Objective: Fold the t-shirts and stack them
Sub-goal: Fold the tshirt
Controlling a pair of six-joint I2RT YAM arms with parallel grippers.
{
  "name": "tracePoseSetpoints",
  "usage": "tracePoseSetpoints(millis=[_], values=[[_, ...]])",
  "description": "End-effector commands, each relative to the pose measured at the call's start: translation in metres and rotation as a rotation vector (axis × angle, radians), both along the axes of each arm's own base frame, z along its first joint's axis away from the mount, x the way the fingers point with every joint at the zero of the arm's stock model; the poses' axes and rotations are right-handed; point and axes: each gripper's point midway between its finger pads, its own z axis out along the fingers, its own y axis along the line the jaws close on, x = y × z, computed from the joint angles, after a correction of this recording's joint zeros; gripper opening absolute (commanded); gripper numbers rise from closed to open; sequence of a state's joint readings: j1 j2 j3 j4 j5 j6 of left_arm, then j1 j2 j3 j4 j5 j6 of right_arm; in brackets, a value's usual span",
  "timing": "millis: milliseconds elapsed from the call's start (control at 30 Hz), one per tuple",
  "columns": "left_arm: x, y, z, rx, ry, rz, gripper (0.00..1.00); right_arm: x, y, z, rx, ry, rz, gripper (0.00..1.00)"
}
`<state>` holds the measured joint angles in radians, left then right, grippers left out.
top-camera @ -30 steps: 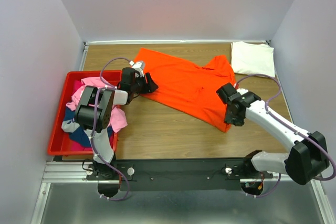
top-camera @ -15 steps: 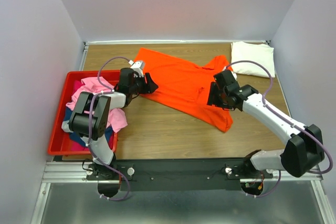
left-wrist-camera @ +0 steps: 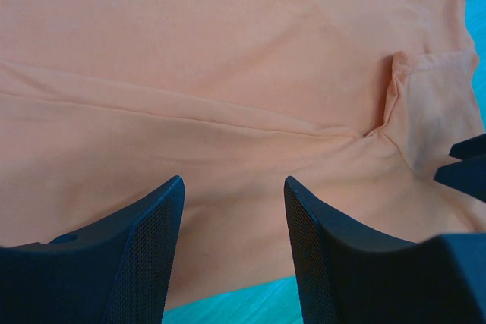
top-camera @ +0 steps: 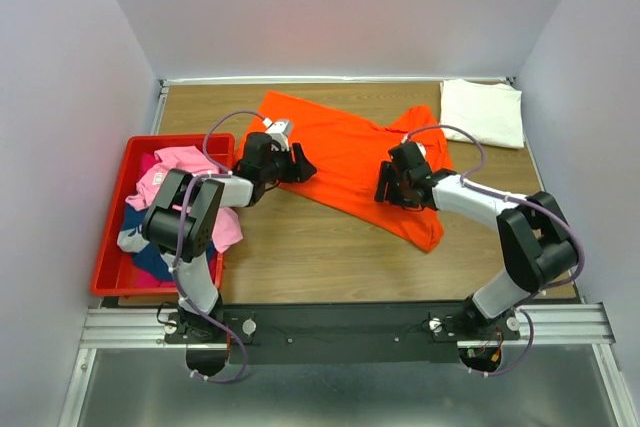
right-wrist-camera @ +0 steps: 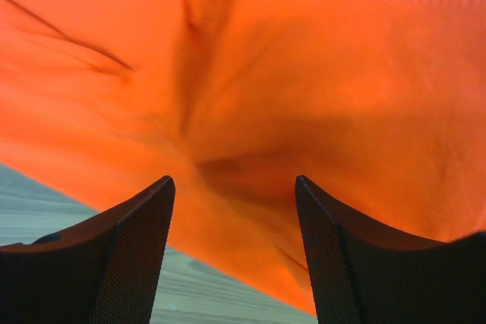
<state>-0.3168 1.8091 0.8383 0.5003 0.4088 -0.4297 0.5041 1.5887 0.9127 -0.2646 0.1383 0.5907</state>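
Two grippers: my left gripper (left-wrist-camera: 232,181) and my right gripper (right-wrist-camera: 234,180) both stand with jaws spread, nothing pinched, each low over orange cloth.
Pile nearest me: a pink t-shirt (top-camera: 175,162) and a dark blue t-shirt (top-camera: 150,259) lie crumpled in the red bin (top-camera: 108,267) at my left, not yet folded.
Shirt being worked: the orange t-shirt (top-camera: 345,152) lies spread slantwise across the middle of the table (top-camera: 320,257), with one corner pointing towards me on the right and the rest running off to the far left.
Left side: my jaws sit over the shirt's near-left edge, with bare table showing just below the fingertips and a long crease crossing the cloth ahead.
Right side: my jaws hang over a rumpled patch near the shirt's right edge, and a stitched seam shows beyond.
Handling: I judge it light, thin and limp. It will drape, wrinkle and drag on the wood rather than keep a shape, and nothing in it can break.
Where to grip: I would pinch at a hem or sleeve edge, one hand per side, so the fold lifts evenly. A pinch in mid-panel would only bunch it.
Farthest: a cream t-shirt (top-camera: 482,112) lies folded in the far right corner, which I take for the start of the stack.
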Motion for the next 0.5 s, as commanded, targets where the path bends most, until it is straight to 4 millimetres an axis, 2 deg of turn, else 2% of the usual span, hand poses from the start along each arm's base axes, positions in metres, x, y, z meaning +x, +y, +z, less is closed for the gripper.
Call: tracePoseSetpoints(millis=[0, 133, 300, 467], values=[[0.005, 0.004, -0.012, 0.008, 0.021, 0.064, 0.63, -0.011, -0.009, -0.021, -0.021, 0.022, -0.026, 0.72], [-0.004, 0.009, -0.026, 0.019, 0.062, 0.097, 0.63, -0.032, -0.026, -0.033, -0.014, 0.062, -0.084, 0.74], [-0.023, 0.002, -0.039, 0.039, 0.091, 0.092, 0.63, -0.063, -0.045, -0.046, -0.001, 0.12, -0.152, 0.8], [-0.044, -0.006, -0.052, 0.044, 0.139, 0.086, 0.63, -0.082, -0.064, -0.045, -0.022, 0.157, -0.235, 0.83]])
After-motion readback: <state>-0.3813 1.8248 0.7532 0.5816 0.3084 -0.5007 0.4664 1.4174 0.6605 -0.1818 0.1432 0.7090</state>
